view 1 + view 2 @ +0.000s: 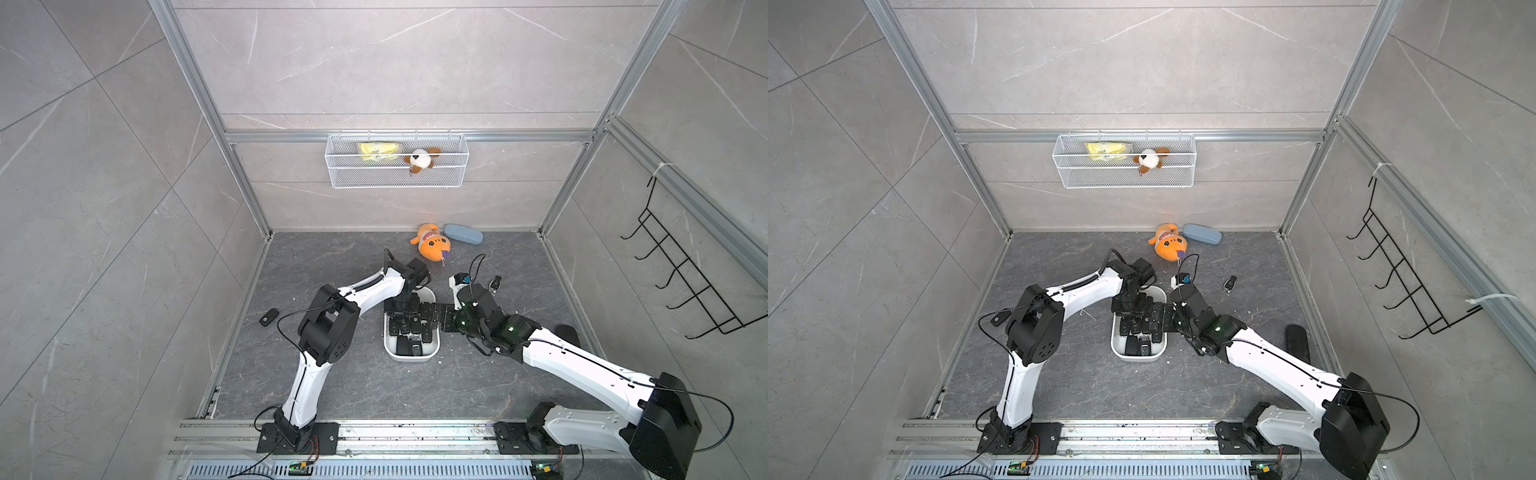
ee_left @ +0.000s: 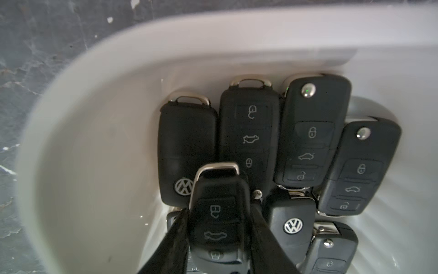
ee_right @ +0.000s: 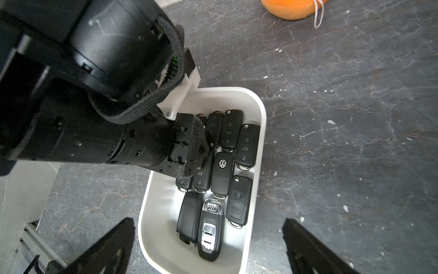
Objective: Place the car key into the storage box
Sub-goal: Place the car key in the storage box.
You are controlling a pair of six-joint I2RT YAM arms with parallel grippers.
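1. In the storage box (image 2: 118,71), 12 o'clock half, your L gripper (image 2: 219,210) pinches the car key (image 2: 219,223) by its sides, over packed VW fobs (image 2: 248,132); contact below unclear.
2. Ease it down flat, then spread the fingers (image 2: 175,237) w/o dragging neighbours.
3. R gripper (image 3: 208,221) gapes wide, empty, at the box's 3 o'clock: exit straight up.
4. Off the box: stray fob (image 1: 269,318) at 9 o'clock, second fob (image 1: 494,284) at 2.

VW fob (image 3: 222,175); Audi-rings fob (image 3: 211,230)
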